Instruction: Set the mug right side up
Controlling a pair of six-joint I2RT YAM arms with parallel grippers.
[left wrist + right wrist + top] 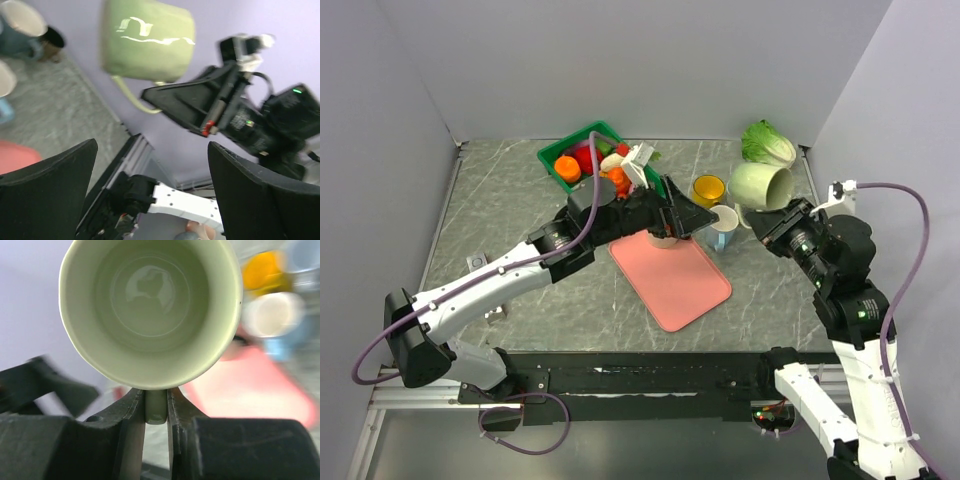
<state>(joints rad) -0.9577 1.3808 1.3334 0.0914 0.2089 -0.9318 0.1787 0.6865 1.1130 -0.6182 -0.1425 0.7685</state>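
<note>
- The right fingers [134, 412] are clamped together on the handle of the green mug [150, 310], with the handle pinched between them just under the rim.
- The green mug hangs in the air over the right side of the bench [520, 220], touching nothing but those fingers. It lies roughly on its side, with its mouth turned toward the right wrist.
- The left fingers [55, 185] stand wide apart with nothing between them. They hover over the far end of the pink cutting board [675, 275], apart from the green mug.
- Just beyond the board stand a pale blue cup [724, 230] and a yellow cup [707, 188], both mouth up.
- At the back are a green basket [582, 150] of toy food and a cabbage [767, 143].
- Progress, as I judge it: the mug is lifted and about halfway turned. It must yet be rolled mouth up, set on the bench and let go.
</note>
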